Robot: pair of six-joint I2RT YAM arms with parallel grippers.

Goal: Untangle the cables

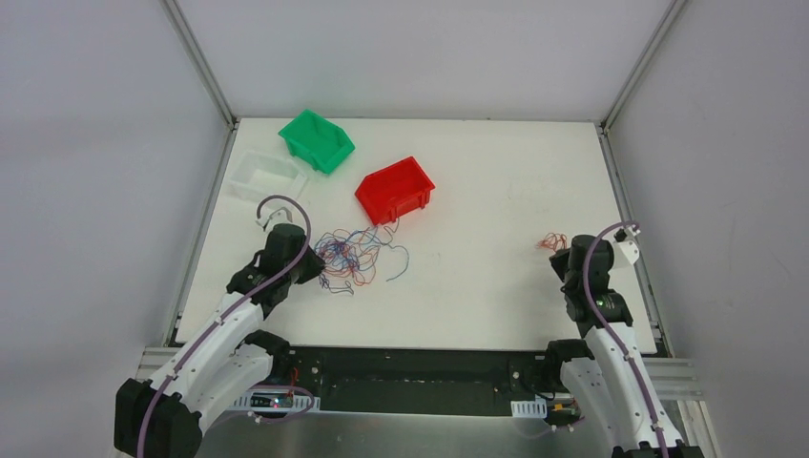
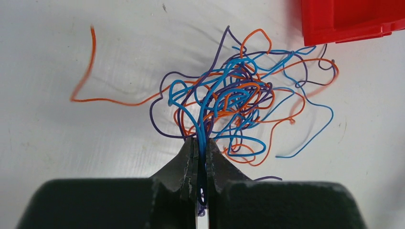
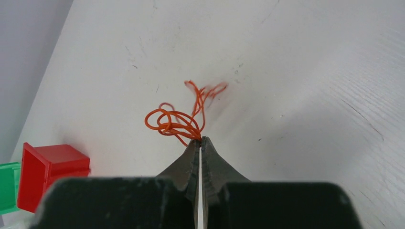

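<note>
The left gripper (image 2: pixel 200 143), closest to its wrist camera, has its black jaws clamped on a blue strand (image 2: pixel 199 129) of the tangle of thin blue, orange and purple cables (image 2: pixel 234 100), which lies on the white table (image 2: pixel 71 157) near the red plastic bin (image 2: pixel 351 19). Well to the right, the right gripper (image 3: pixel 200 140) pinches a small orange wire bundle (image 3: pixel 174 121). A hard pull on the blue strand could tighten the knots or drag the whole clump.

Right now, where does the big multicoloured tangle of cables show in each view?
Top external: left of centre, the tangle lies just nearer than the red bin.
Left wrist: mid-frame, strands pinched in the left hand; red bin top right.
Right wrist: not in it; only an orange bundle in the right hand.
Shared landmark: the red bin, lower left there.
</note>
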